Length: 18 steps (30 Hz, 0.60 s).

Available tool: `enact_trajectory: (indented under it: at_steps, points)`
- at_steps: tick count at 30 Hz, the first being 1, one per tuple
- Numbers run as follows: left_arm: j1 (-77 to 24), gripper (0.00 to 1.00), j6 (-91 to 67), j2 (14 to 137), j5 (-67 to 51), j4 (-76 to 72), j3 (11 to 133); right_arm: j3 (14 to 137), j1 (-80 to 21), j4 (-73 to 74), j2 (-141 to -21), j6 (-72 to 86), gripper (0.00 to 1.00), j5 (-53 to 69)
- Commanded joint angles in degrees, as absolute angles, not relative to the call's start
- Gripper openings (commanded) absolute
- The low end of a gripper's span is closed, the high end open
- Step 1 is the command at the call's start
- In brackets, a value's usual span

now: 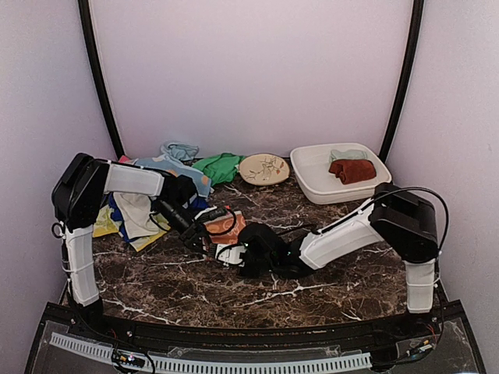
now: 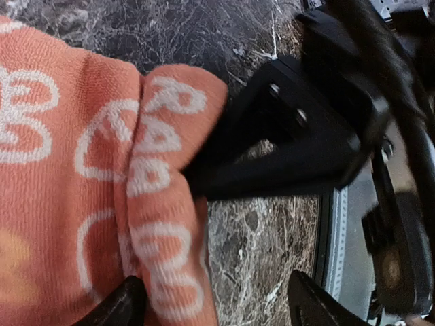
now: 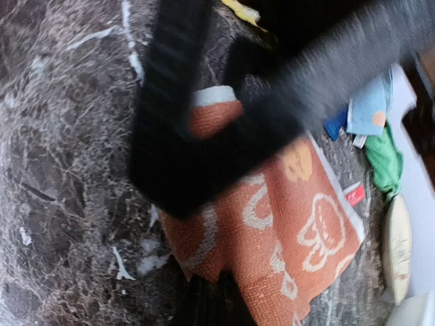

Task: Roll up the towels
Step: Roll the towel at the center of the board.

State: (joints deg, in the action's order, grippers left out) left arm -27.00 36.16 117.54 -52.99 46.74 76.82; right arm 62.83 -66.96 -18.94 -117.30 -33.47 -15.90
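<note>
An orange towel with a cream pattern (image 1: 231,224) lies on the dark marble table (image 1: 335,280) between the two arms. In the left wrist view the orange towel (image 2: 68,190) has a folded edge turned over. My left gripper (image 2: 217,307) is open, its jaws wide apart, one fingertip (image 2: 122,305) against the fold. It sits at the towel's left side in the top view (image 1: 201,232). My right gripper (image 3: 217,295) is shut on the near edge of the orange towel (image 3: 285,210). In the top view the right gripper (image 1: 242,251) is at the towel's front.
A heap of towels (image 1: 148,199) lies at the back left, with a green towel (image 1: 218,166) beside it. A round cream plate (image 1: 263,168) stands behind. A white tub (image 1: 316,178) at the back right holds a rolled dark red towel (image 1: 351,170) and a pale one (image 1: 347,154).
</note>
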Motion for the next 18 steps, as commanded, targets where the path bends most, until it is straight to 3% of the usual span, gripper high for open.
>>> enact_trajectory:
  at_steps: [1, 7, 14, 18]
  points:
    - [-24.48, 0.77, 37.27, 107.93, -50.55, 38.37, 69.95, 63.34, -61.59, -8.02, -114.33, -14.20, 0.04, 1.91]
    - [-22.33, 0.78, 36.62, 100.59, -47.00, 28.40, 61.32, 65.59, -57.19, -3.57, -116.04, -5.61, 0.00, 17.52]
    - [-22.67, 0.75, 40.43, 90.75, -46.18, 22.53, 54.95, 74.91, -56.88, 3.22, -120.07, -5.62, 0.00, 21.70]
    - [-23.48, 0.74, 33.19, 88.65, -43.50, 14.48, 52.22, 77.46, -56.80, 3.07, -121.70, -4.41, 0.00, 23.27]
